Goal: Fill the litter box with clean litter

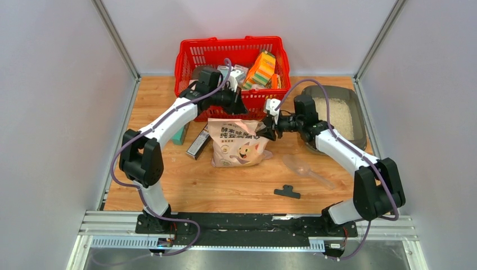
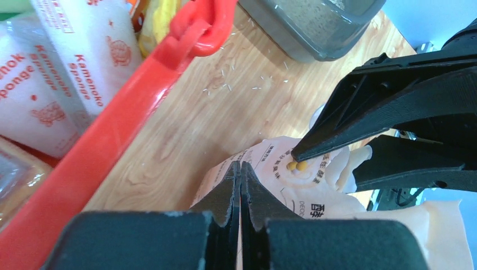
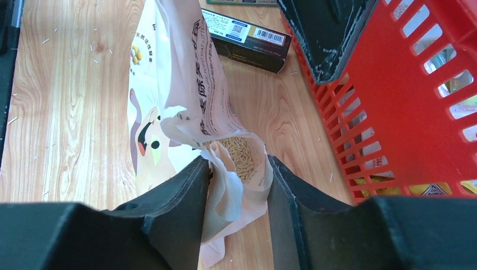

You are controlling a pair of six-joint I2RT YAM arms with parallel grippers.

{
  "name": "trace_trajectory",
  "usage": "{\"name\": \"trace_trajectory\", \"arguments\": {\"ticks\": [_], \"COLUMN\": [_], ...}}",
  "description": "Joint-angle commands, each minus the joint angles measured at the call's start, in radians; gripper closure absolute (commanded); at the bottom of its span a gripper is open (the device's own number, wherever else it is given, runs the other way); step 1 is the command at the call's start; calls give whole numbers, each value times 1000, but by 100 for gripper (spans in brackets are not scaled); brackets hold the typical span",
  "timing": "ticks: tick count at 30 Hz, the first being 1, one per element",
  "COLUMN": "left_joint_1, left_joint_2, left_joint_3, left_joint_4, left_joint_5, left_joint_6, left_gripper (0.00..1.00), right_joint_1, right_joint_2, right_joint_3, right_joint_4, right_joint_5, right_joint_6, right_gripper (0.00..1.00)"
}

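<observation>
Left pincer (image 2: 241, 171) fills the bottom of its wrist view, out of focus. Its jaws are pressed together with only a thin seam between them, tips at the top edge of the bag (image 1: 236, 143). Whether a fold of film is nipped in that seam cannot be made out.

Right pincer (image 3: 239, 163), equally close to its own lens, is part open around the bag's bunched upper right corner. One finger sits on either side of the crumpled mouth, and film touches both. Some clean litter (image 3: 242, 147) shows through the gaping mouth; how full the bag is cannot be seen.

Overhead: the bag stands on the table (image 1: 225, 188), printed face to the camera, top toward the red basket (image 1: 188, 59). The cartoon cat is visible; the right pincer covers the top edge's right corner.

Litter box (image 1: 332, 90) sits at the far right of the table, just beside the basket, its near left part hidden behind the right arm. More clean litter lies in it as a pale layer; depth cannot be judged. Loose grains (image 2: 230, 84) are scattered on the wood between basket and litter box.

- Clear scoop (image 1: 304, 169): right of the bag, faint against the wood.
- Black clip (image 1: 287, 192): nearer the arm bases.
- Dark carton (image 1: 198, 142): left of the bag; touching it or not is unclear.
- Teal item (image 1: 181, 135): mostly hidden by the left arm.
- Sponge packs (image 2: 62, 73): in the basket, cut off by the frame.
</observation>
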Motion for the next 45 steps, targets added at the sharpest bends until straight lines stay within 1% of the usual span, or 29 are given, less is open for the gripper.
{"name": "trace_trajectory", "arguments": {"ticks": [1,2,6,10,12,16,19,20,21,23,24,25,26,27,31,33,34,36,37,38,39,40,41,43,45], "left_joint_1": [18,18,21,34,45,74,99,108,123,142,166,179,192,203,257,266,271,289,298,317,326,332,337,340,340], "left_joint_2": [-46,-46,-55,-70,-78,-80,-93,-106,-112,-139,-149,-161,-181,-190,-233,-262,-271,-307,-320,-351,-366,-379,-405,-425,-446], "left_joint_3": [30,28,15,11,17,40,50,50,50,39,21,11,2,-16,-61,-81,-87,-108,-119,-131,-159,-171,-180,-216,-258], "left_joint_4": [-11,-10,-2,-25,-62,-139,-194,-232,-251,-292,-300,-307,-324,-333,-366,-384,-393,-421,-427,-438,-447,-461,-499,-530,-519], "left_joint_5": [30,58,104,150,185,192,184,176,173,167,166,164,163,159,155,155,155,155,155,159,162,167,172,182,219], "left_joint_6": [42,44,41,68,105,166,228,273,297,350,360,367,390,398,439,456,464,485,490,508,524,551,620,685,720], "left_gripper": [100,100,100,100,100,100,99,99,99,99,99,99,99,99,99,97,96,88,84,75,70,66,60,55,51], "right_joint_1": [-16,-19,-37,-42,-42,-42,-42,-42,-42,-42,-42,-42,-45,-40,-31,-30,-30,-30,-31,-30,-31,-30,-31,-31,-31], "right_joint_2": [21,23,49,90,119,153,156,152,150,144,142,142,142,144,141,141,141,139,139,139,138,133,130,130,132], "right_joint_3": [57,59,74,102,123,136,120,116,110,84,73,61,35,22,-18,-28,-28,-28,-21,-13,-6,1,5,24,44], "right_joint_4": [7,7,7,-11,-34,-46,-23,-17,16,63,146,185,222,277,326,342,340,328,317,302,275,267,259,221,190], "right_joint_5": [-37,-39,-73,-169,-205,-271,-269,-268,-266,-260,-258,-246,-240,-234,-197,-186,-176,-168,-160,-162,-162,-159,-162,-160,-159], "right_joint_6": [23,24,26,26,24,50,83,93,112,207,248,288,367,397,448,463,463,454,451,446,445,445,448,474,494], "right_gripper": [55,53,50,46,44,44,46,47,48,48,49,49,50,50,50,52,53,53,57,68,74,78,85,89,93]}}
